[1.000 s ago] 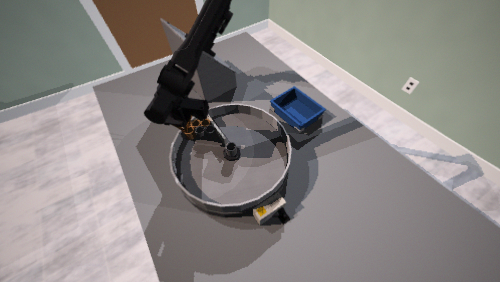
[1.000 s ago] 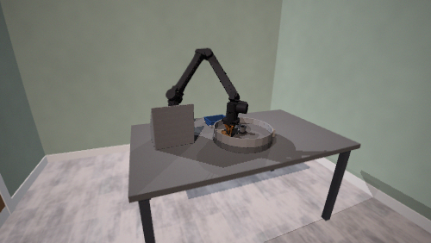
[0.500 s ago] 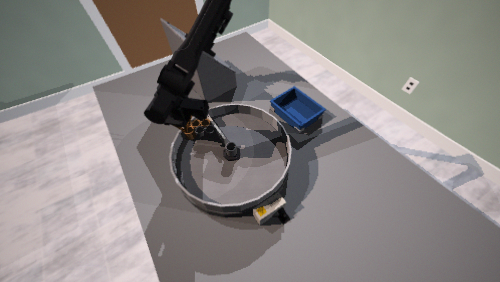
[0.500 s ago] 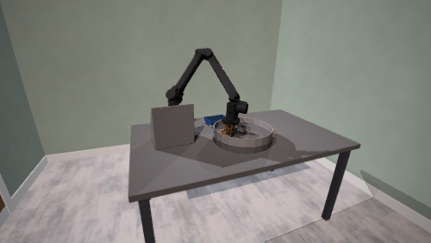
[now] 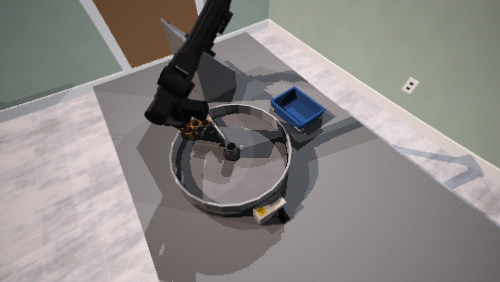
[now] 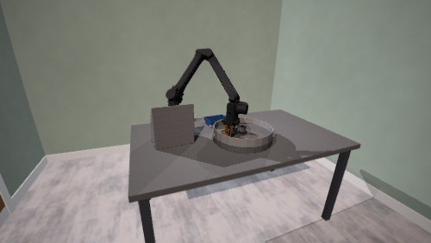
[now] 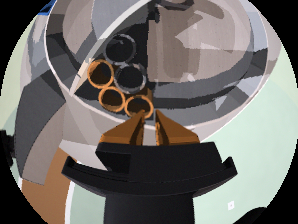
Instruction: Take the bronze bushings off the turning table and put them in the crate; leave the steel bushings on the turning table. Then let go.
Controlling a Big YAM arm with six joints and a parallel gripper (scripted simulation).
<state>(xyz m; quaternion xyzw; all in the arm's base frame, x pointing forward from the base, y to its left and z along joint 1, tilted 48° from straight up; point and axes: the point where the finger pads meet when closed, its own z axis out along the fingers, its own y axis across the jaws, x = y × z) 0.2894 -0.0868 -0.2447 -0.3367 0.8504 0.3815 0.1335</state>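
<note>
Well, the pincer (image 5: 196, 128) (image 6: 228, 131) (image 7: 150, 113) stands released, slightly parted, at a bronze bushing (image 7: 128, 112); a white block (image 5: 273, 208) bears an unreadable yellow mark (image 5: 261, 211).

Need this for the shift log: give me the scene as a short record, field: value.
turning table: walled round
bronze bushings: three, clustered by the table's wall
steel bushings: two, beside the bronze ones
crate: blue, on the tabletop beside the turning table; no bushings visible inside
gripper: at the nearest bronze bushing, fingers slightly apart, no grasp
task state: bronze not yet moved to crate
</note>
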